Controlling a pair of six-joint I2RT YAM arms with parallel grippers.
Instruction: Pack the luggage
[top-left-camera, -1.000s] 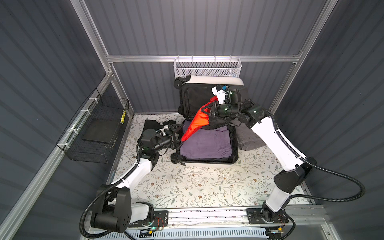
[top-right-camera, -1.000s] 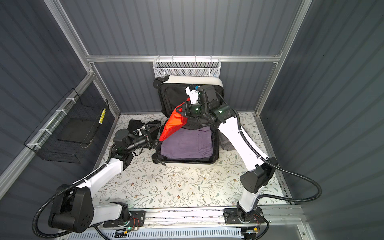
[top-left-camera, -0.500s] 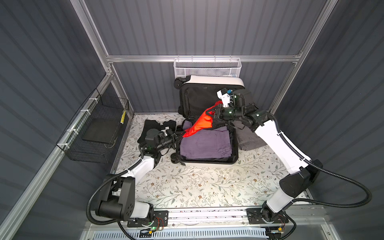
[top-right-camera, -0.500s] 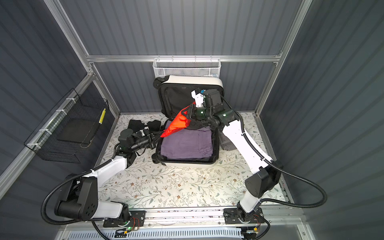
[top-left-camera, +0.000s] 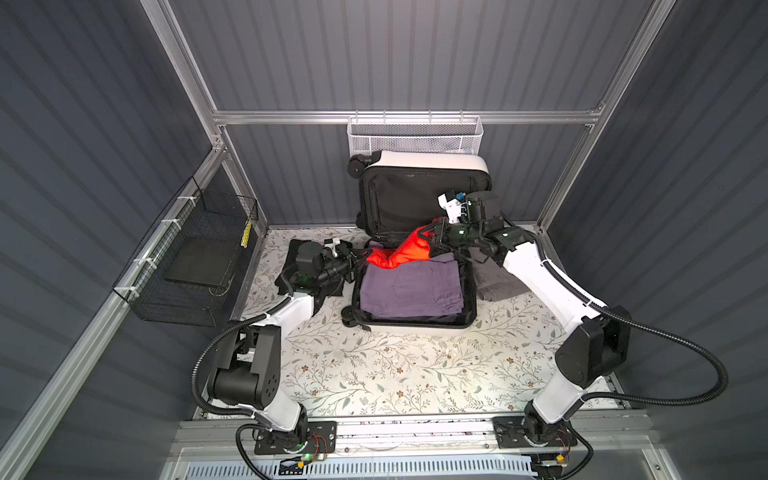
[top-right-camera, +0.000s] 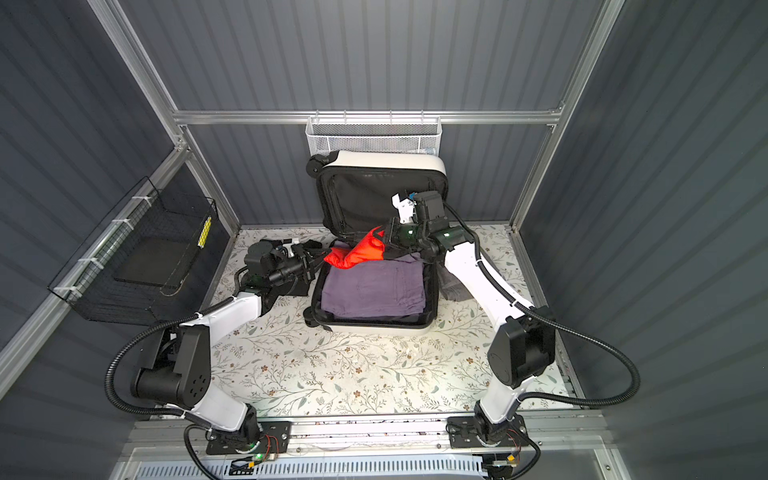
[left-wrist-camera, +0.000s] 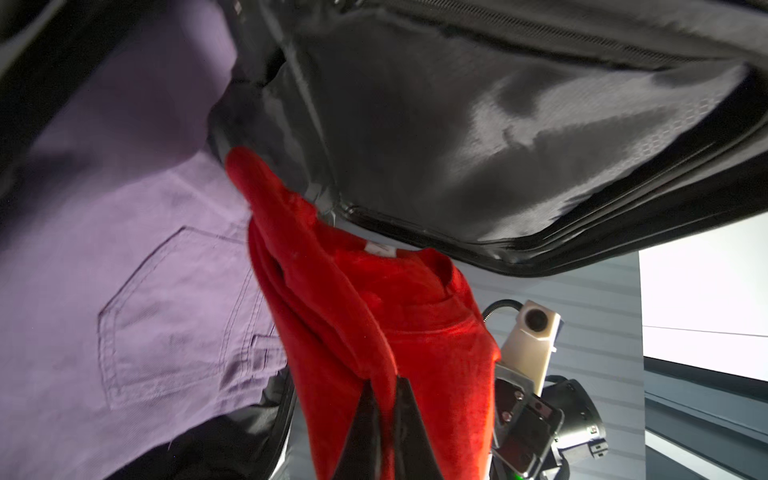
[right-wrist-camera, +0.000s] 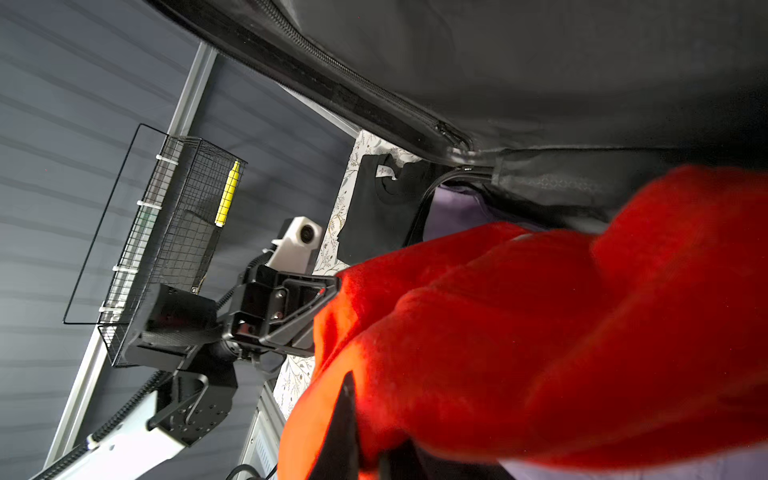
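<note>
- Since a second ago, the red garment (top-left-camera: 405, 252) has been brought down from a hanging drape to a slanted span. Its loose end has been taken by the left fingers (left-wrist-camera: 362, 436), which were spread then and are now pressed together on the cloth.
- The floral surface (top-left-camera: 374, 365) is occupied at the back by the luggage (top-left-camera: 432, 161). The lid is propped upright by the rear wall; the base is laid flat and open.
- The base is filled by folded purple trousers (top-left-camera: 409, 286).
- The red garment is held above their far edge, with its other end pinched by the right fingers (right-wrist-camera: 343, 436).
- Step judged: a second item is being laid in.
- Next move, as judged: both ends should be lowered together and the cloth spread flat on the trousers. It should be kept clear of the zipper band before release.
</note>
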